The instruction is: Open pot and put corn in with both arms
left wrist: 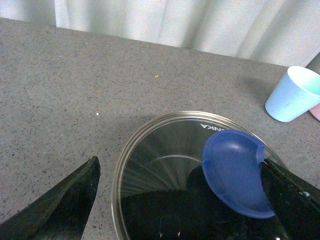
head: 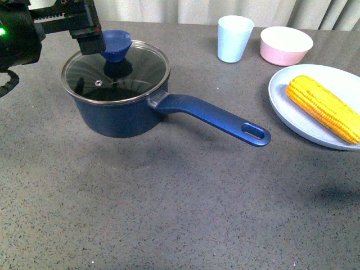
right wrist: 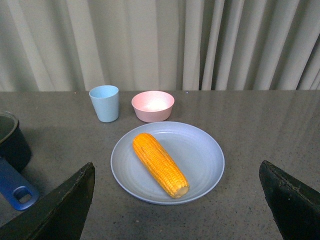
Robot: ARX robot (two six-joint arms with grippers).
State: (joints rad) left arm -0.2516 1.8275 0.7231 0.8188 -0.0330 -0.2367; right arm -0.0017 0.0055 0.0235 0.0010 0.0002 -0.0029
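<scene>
While left hand (left wrist: 178,164) and right hand (right wrist: 176,168) gape, round glass lid (head: 138,70) (blue-knobbed) caps pot (head: 112,119).

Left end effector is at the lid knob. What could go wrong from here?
The knob sits right beside one finger of the open left end effector, not centred. Closing may shove the glass lid or slide the pot.
The handle points toward the plate holding the corn, so a shoved pot might swing it into that plate.

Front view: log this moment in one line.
left gripper: open, straddling blue lid knob; navy saucepan: lidded; yellow corn cob: on grey plate
</scene>
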